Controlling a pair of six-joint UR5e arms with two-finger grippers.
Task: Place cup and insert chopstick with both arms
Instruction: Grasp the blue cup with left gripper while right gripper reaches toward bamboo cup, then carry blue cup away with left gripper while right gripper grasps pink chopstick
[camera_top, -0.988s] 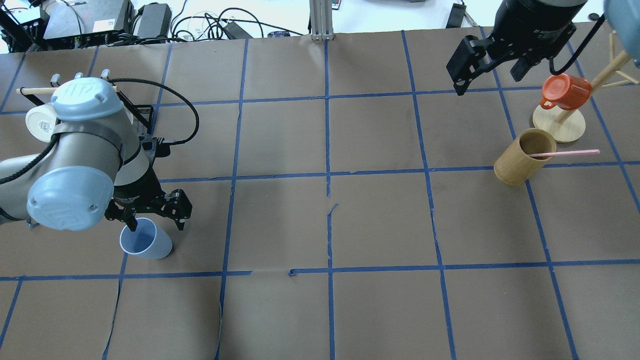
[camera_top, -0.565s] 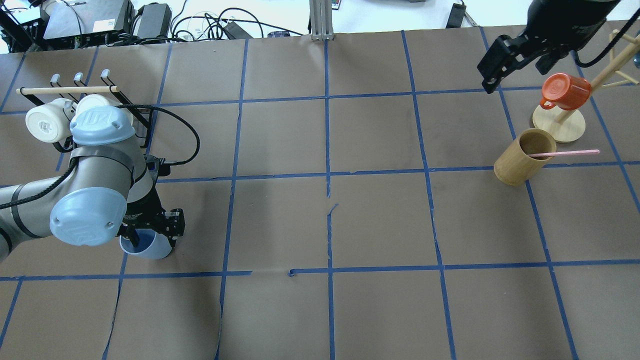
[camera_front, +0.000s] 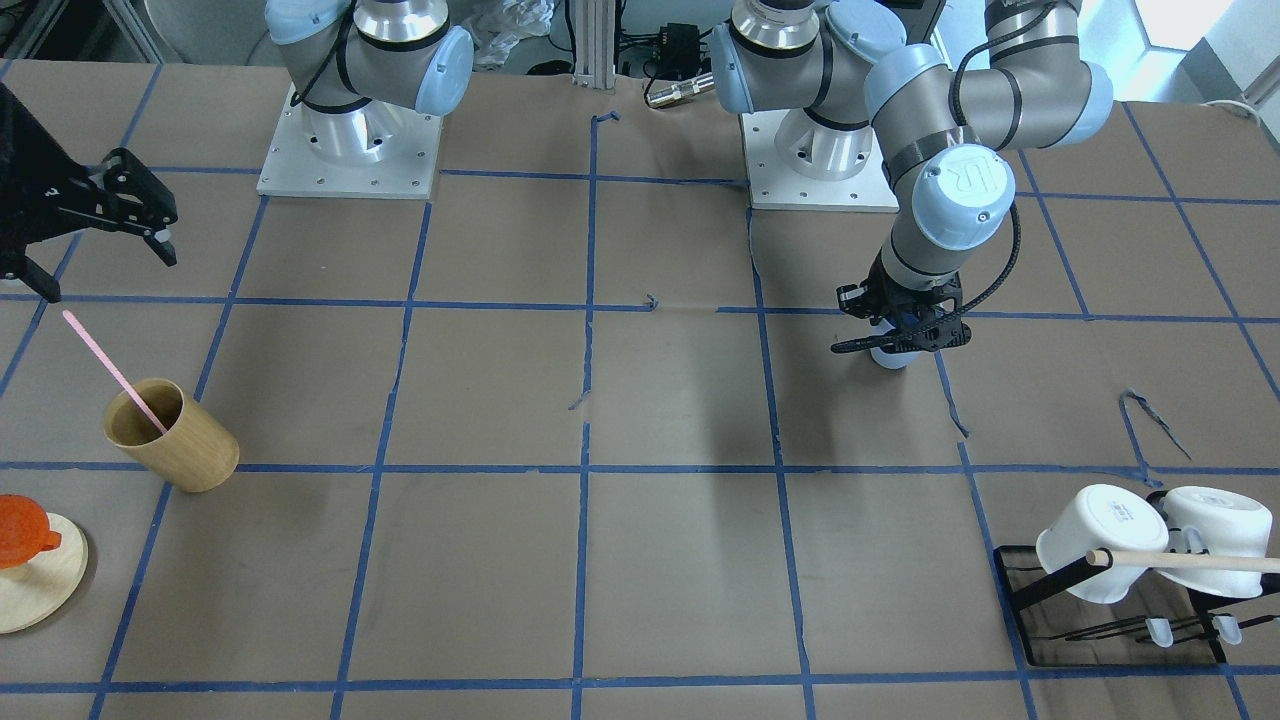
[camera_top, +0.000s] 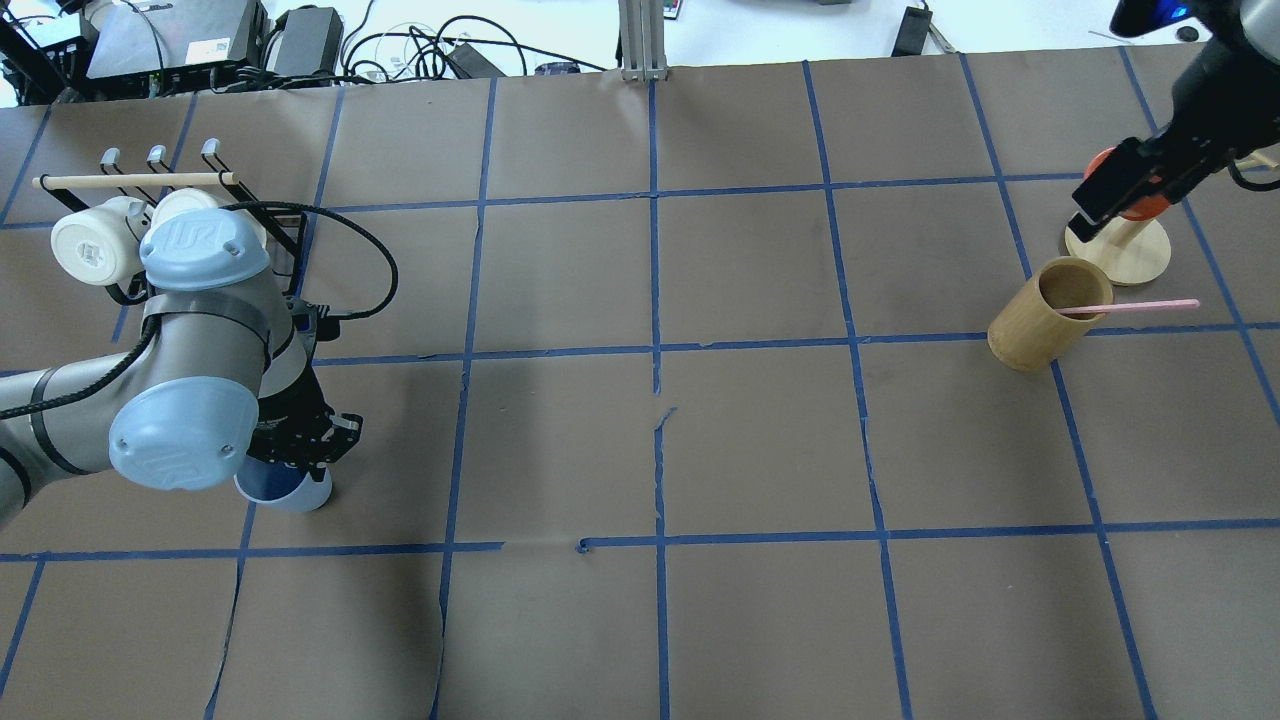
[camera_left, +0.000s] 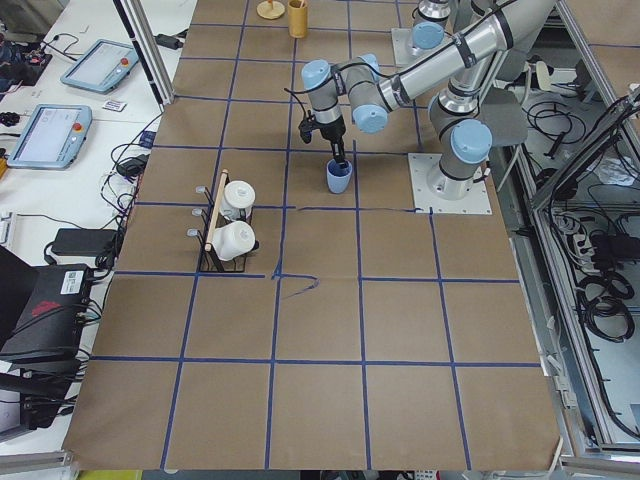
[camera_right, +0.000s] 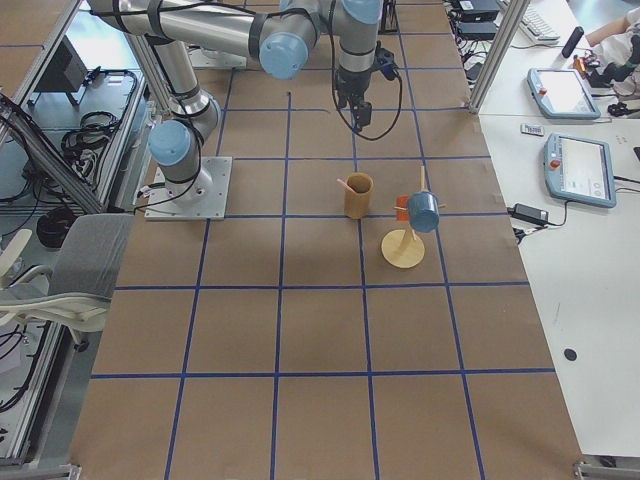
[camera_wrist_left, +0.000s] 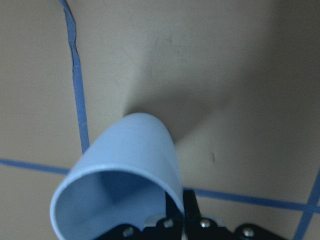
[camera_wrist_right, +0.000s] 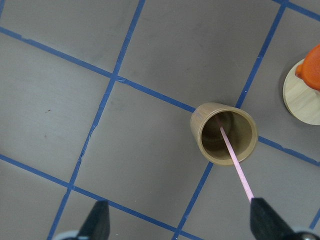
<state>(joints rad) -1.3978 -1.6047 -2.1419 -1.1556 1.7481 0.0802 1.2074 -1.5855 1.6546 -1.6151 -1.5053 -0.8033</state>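
The pale blue cup (camera_top: 290, 493) stands upright on the table at the left, and also shows in the front view (camera_front: 889, 357) and the left wrist view (camera_wrist_left: 120, 170). My left gripper (camera_top: 300, 448) is shut on the cup's rim wall, one finger inside and one outside. The pink chopstick (camera_top: 1140, 306) leans in the tan wooden cup (camera_top: 1040, 318) at the right, and also shows in the right wrist view (camera_wrist_right: 235, 165). My right gripper (camera_wrist_right: 180, 220) is open and empty, high above the wooden cup (camera_wrist_right: 223, 132), its jaws wide apart.
A black rack with two white mugs (camera_top: 100, 240) and a wooden rod stands behind my left arm. A wooden mug tree on a round base (camera_top: 1125, 255) holds an orange mug (camera_top: 1140, 205) just behind the wooden cup. Blue tape lines grid the brown table.
My left gripper came down over the blue cup's rim and shut on it. My right arm swung to the right, over the wooden cup and mug tree.
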